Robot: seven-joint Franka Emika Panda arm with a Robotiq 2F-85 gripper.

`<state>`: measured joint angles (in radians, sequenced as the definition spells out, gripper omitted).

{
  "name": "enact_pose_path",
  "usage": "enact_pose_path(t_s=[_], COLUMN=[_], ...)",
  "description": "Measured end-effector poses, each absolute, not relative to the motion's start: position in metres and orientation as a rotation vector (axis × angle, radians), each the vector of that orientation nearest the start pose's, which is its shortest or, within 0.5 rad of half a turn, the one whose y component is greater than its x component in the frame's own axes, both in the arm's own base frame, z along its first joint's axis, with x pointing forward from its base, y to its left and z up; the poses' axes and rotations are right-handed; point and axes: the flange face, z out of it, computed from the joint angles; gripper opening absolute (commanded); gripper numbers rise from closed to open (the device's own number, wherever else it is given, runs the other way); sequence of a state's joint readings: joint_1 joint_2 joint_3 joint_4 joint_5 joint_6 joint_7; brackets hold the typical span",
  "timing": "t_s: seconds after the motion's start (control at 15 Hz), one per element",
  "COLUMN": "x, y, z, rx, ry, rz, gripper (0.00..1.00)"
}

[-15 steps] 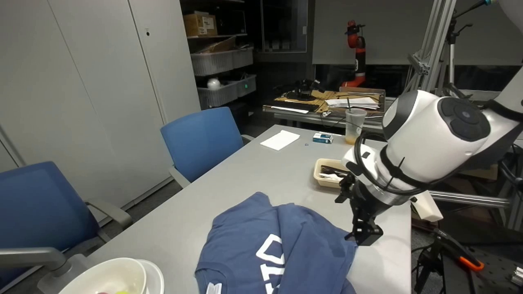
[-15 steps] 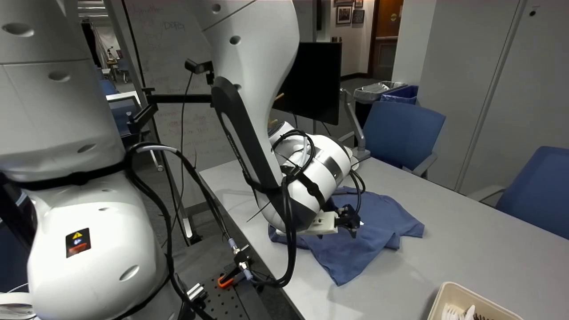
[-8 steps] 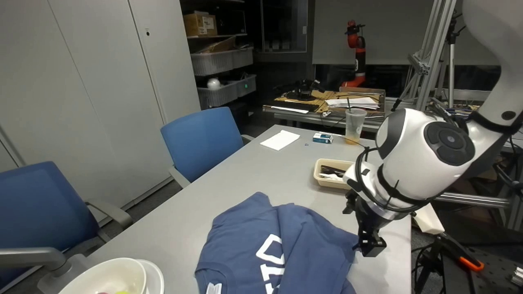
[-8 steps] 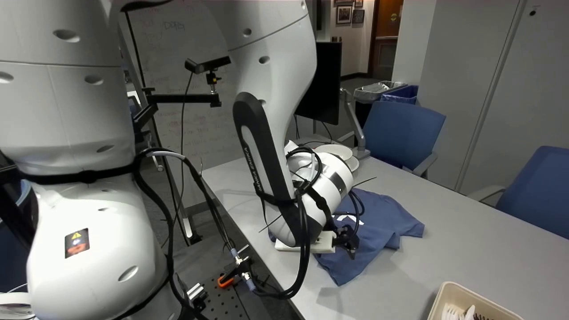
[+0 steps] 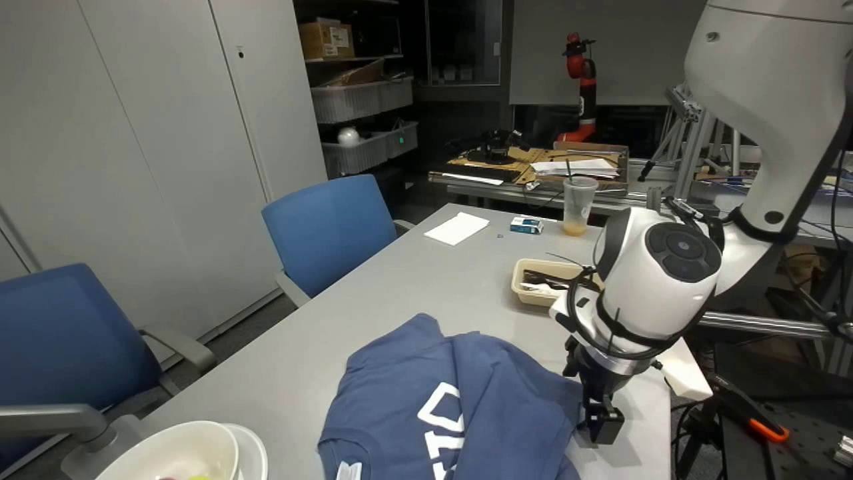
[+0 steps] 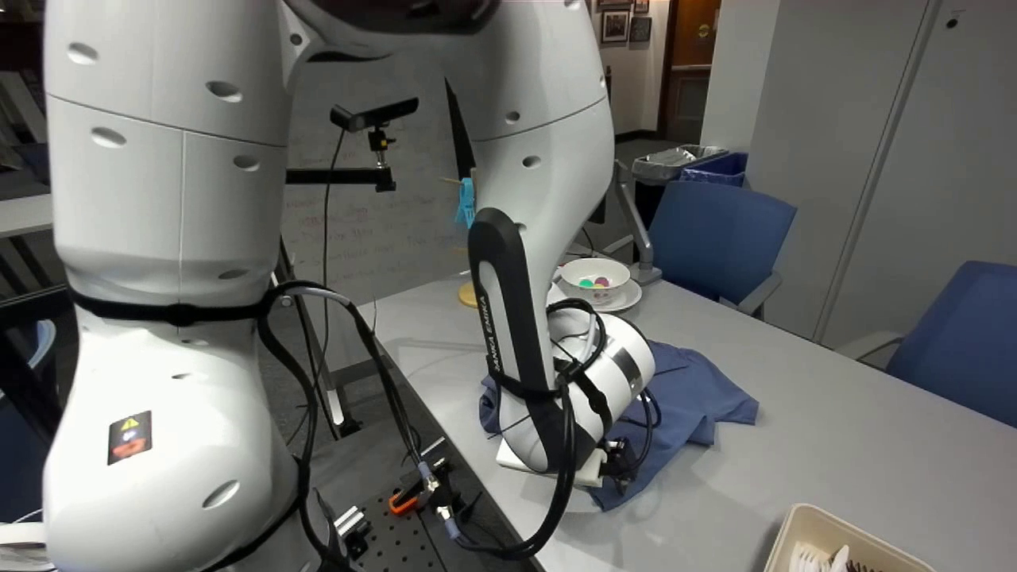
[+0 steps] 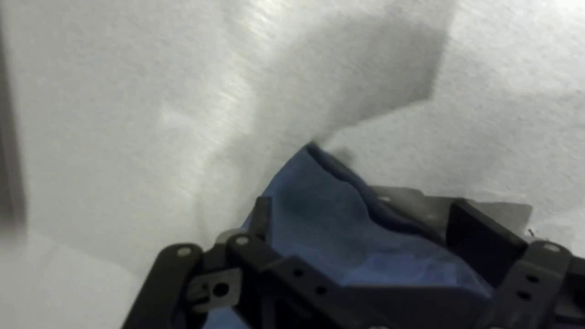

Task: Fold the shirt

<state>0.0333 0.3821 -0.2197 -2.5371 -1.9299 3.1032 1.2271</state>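
The white-lettered, slate-blue cloth T-shirt [image 5: 483, 400] is laid across the grey table [image 5: 280, 373], one side seemingly turned over the print. Its fabric should be light, soft and easily rucked, so it is best pinched at the pointed corner [image 7: 315, 187], with both layers taken. The black two-fingered tool [image 7: 365, 221] is spread wide, the corner between its fingers [image 7: 480, 240]; nothing is gripped, and contact with the cloth cannot be confirmed.

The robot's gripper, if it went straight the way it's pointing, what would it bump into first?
Probably the shirt; its cloth shows between the jaws of the open gripper. The table might come first, though: depth is unclear.
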Motion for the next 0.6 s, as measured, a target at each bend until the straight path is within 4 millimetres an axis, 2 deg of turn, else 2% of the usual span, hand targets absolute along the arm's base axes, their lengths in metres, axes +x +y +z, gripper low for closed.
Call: enact_pose_path(t_s=[0.07,0.2,0.6], x=[0.363,0.366,0.375], y=[-0.002,-0.005,-0.013], z=[0.118,0.112,0.106], rx=[-3.208,-3.197,-3.202], ry=[-0.856,-0.811,-0.758], rz=[-0.274,-0.253,-0.249], gripper=[0.66,0.48,0.01])
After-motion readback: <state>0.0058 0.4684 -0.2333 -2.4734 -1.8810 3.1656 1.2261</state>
